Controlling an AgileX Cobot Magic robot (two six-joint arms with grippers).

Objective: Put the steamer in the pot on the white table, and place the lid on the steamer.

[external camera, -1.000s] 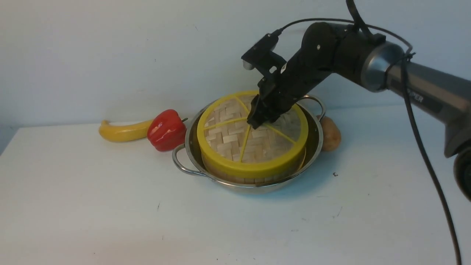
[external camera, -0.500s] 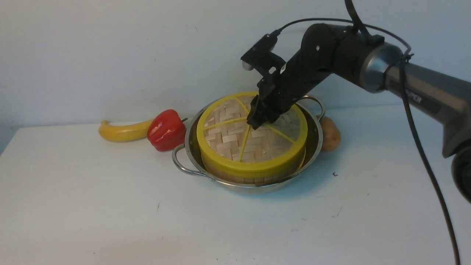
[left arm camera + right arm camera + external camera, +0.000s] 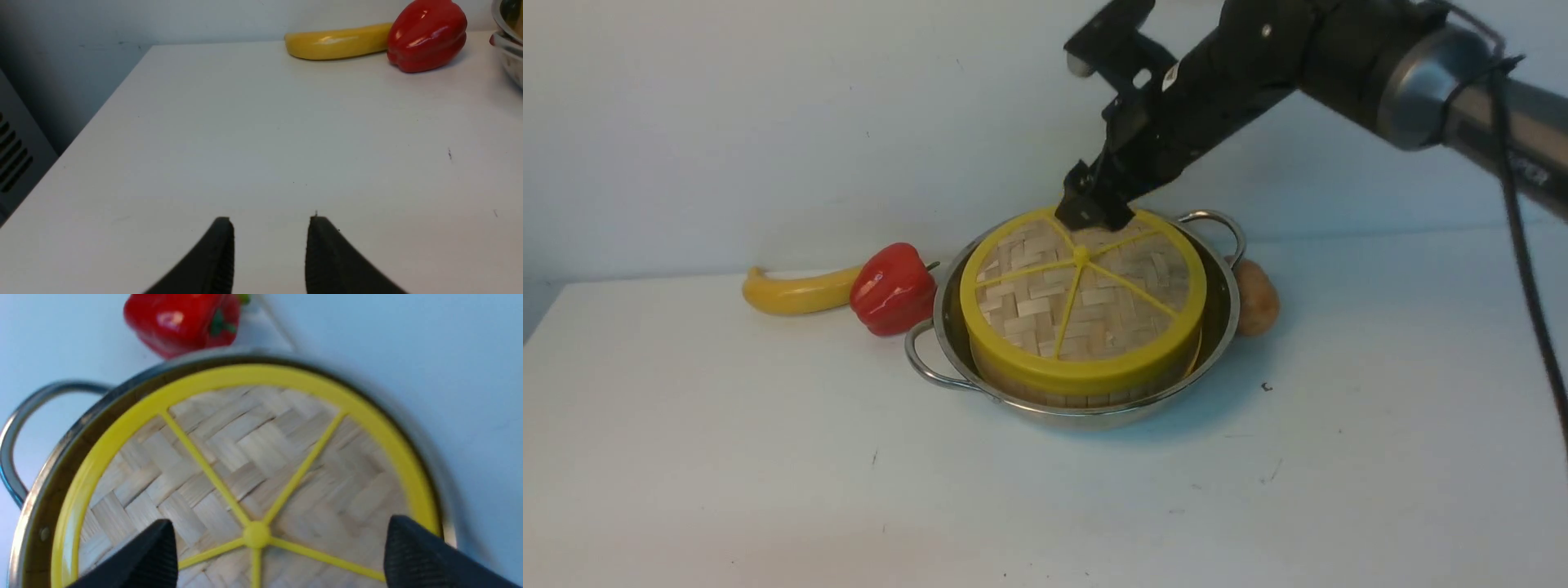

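On the white table (image 3: 768, 457), near its far edge, stands the pot (image 3: 947, 310), a shallow steel pan with a loop handle at either side. Inside the pot sits the steamer (image 3: 1045, 392), its bamboo wall showing below a yellow rim. Covering the steamer lies the lid (image 3: 1086, 306), a flat woven disc whose yellow spokes meet at a small centre hub; it rests level and is not gripped.

Above the far edge of the lid hangs the right gripper (image 3: 1094, 208), clear of the weave. Seen from the right wrist, its two dark fingertips (image 3: 151, 555) stand spread wide, one on either side of the hub, with nothing between them.

To the robot's left of the pot lies a red pepper (image 3: 893, 287), just beside the pan, with a banana (image 3: 796, 292) touching its far side. Behind the pot's right rim a potato (image 3: 1256, 296) shows in part.

Seen from the left wrist, the left gripper (image 3: 270, 253) hovers over bare tabletop, well apart from the pot; its fingertips stand parted and hold nothing.
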